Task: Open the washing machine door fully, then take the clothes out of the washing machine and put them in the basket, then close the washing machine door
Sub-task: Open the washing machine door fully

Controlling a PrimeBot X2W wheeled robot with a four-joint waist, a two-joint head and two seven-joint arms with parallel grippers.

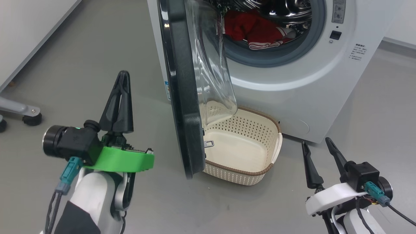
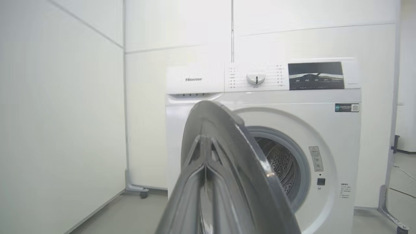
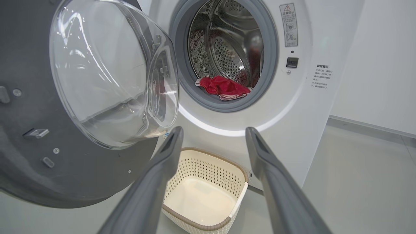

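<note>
Standing partly open at frame centre, the door [image 1: 182, 97] is not yet fully swung. Red clothes [image 1: 256, 31] are lying in the washing machine [image 1: 308, 91] at upper right; the basket [image 1: 240, 146] below is sitting empty. Left gripper [image 1: 120, 97] is showing fingers together beside the door; right gripper [image 1: 320, 159], fingers apart, is waiting at lower right.

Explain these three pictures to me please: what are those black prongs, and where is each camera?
The prongs are a two-armed robot's fingers. The head camera looks down: left gripper with fingers shut, holding nothing; right gripper with fingers apart, also holding nothing. The other two cameras sit on the wrists, looking along those fingers. Ahead stands the washing machine, with the washing machine door swung open, the clothes red inside the drum, and the basket bare on the floor below.
</note>
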